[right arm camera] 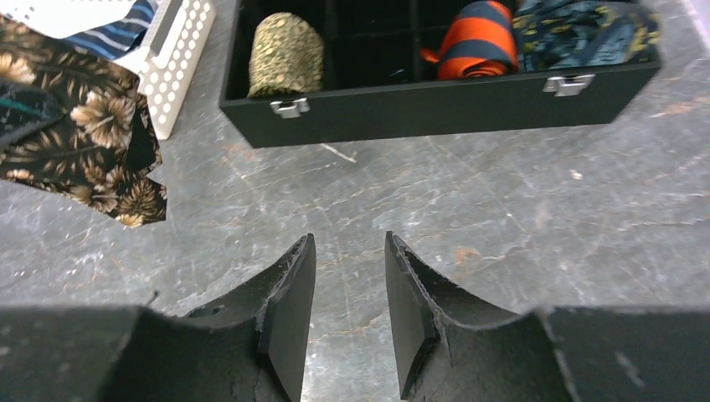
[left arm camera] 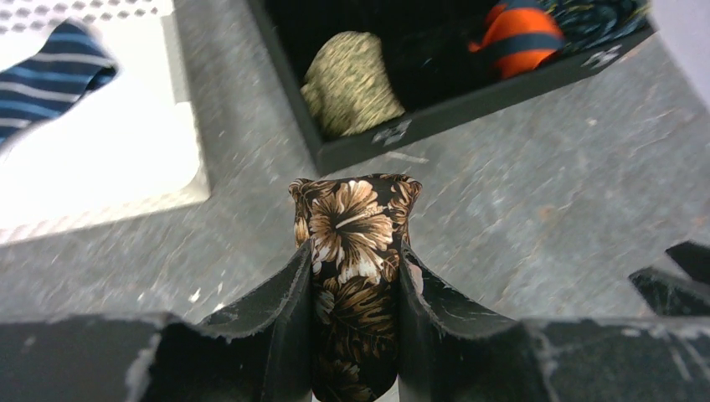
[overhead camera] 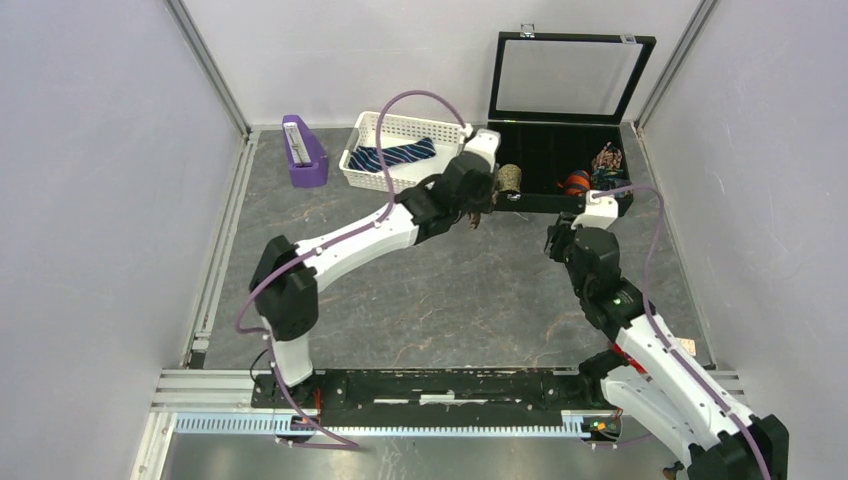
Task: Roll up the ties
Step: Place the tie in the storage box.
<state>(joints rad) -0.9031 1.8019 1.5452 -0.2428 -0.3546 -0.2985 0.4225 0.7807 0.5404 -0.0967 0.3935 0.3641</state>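
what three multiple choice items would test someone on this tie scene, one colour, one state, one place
1. The striped rolled tie in the black box is: A orange and navy; B green and white; C pink and grey.
2. The left gripper is: A open; B shut on the brown floral tie; C shut on the striped rolled tie.
3. The navy striped tie lies: A in the black box; B in the left gripper; C in the white basket.
Answers: A, orange and navy bands show in the right wrist view; B, it clamps the floral fabric; C, the top view shows it inside the basket.
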